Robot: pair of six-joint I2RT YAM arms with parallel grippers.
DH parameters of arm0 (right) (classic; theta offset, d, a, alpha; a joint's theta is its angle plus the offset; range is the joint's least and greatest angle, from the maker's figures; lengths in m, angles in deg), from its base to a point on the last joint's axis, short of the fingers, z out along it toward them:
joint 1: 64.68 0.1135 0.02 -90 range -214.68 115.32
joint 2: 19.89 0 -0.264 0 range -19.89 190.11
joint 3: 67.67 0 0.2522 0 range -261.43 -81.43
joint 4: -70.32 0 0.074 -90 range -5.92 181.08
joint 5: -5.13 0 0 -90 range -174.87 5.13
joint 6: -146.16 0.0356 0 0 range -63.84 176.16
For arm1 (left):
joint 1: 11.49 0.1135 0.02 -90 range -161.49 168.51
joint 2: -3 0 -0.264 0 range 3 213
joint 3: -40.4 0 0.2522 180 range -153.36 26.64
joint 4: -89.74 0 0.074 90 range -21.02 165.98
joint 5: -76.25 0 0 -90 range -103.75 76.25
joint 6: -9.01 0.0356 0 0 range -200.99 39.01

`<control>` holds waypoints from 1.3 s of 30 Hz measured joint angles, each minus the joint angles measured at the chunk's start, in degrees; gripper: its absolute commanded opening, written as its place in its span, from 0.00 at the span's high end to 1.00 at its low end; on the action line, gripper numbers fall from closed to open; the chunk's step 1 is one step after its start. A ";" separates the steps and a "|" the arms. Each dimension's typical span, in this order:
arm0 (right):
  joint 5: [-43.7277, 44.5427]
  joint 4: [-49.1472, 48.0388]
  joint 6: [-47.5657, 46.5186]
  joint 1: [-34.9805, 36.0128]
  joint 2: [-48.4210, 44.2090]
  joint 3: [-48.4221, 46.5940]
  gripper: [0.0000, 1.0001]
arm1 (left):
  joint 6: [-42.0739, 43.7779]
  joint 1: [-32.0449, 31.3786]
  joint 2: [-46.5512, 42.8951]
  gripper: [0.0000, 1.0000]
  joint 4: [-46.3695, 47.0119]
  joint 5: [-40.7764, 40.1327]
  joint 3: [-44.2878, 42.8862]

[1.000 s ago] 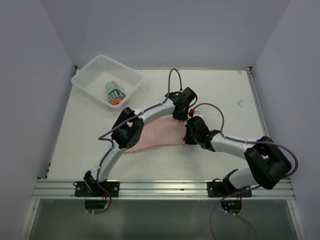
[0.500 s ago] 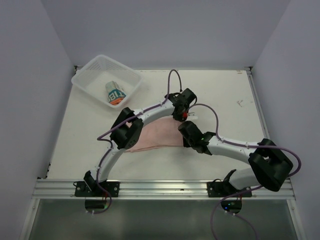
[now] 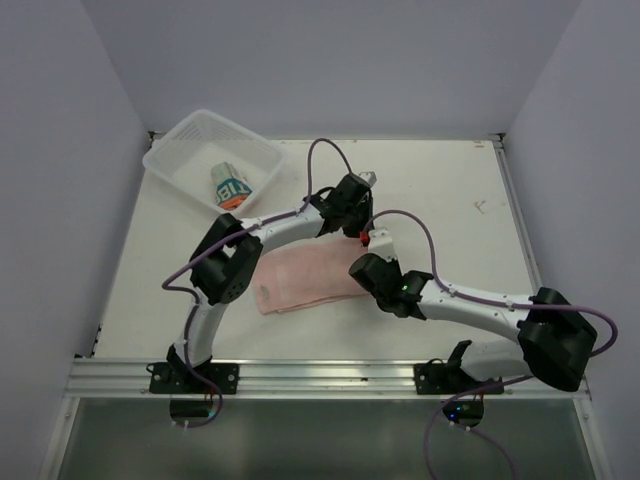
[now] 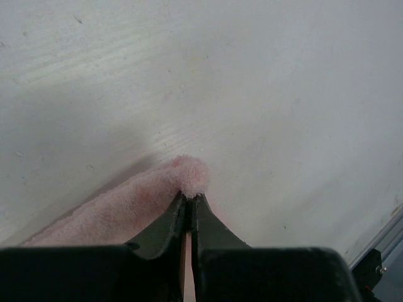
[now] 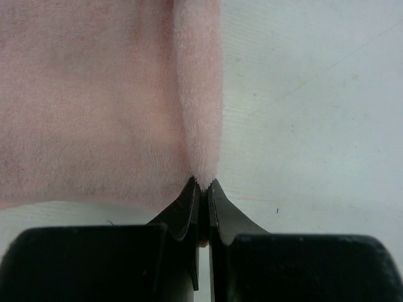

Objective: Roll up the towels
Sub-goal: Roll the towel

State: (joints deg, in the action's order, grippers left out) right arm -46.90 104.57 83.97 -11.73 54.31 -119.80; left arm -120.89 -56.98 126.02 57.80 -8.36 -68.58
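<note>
Overhead, two white-and-black robot arms reach from the near edge of a white tabletop (image 3: 450, 200) toward its middle. A plain pale pink fleece towel (image 3: 300, 280) lies flat at the centre of the table. The right gripper (image 5: 203, 184) sits at the towel's 3 o'clock edge, its jaws pinched nearly together on a raised fold of pink cloth. That fold runs away toward 12 o'clock in the wrist view, with the rest of the towel spread from 9 to 11 o'clock.

Farther out, at about 1 o'clock from the towel, the left gripper (image 4: 189, 196) is clamped narrowly on a rounded pink corner. The cloth trails back toward 8 o'clock, with bare table beyond.

Farthest, at the table's 10 o'clock corner, a white mesh plastic basket (image 3: 165, 160) holds a rolled white-and-teal printed towel with an orange edge (image 3: 231, 186).
</note>
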 measured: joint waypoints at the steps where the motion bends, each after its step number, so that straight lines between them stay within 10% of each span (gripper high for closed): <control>1: 1.38 0.35 -0.02 0.87 0.00 -0.11 1.00 | -0.04 0.31 -0.28 1.00 1.51 1.14 1.05; 39: 8.31 1.09 1.11 11.21 17.22 -9.22 1.00 | 2.67 3.89 -5.68 1.00 11.34 3.37 16.33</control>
State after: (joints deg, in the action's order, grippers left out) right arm -38.59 105.67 85.09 -0.52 71.53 -129.03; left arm -118.22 -53.09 120.34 69.15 -4.99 -52.25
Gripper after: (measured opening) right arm 0.049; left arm 0.058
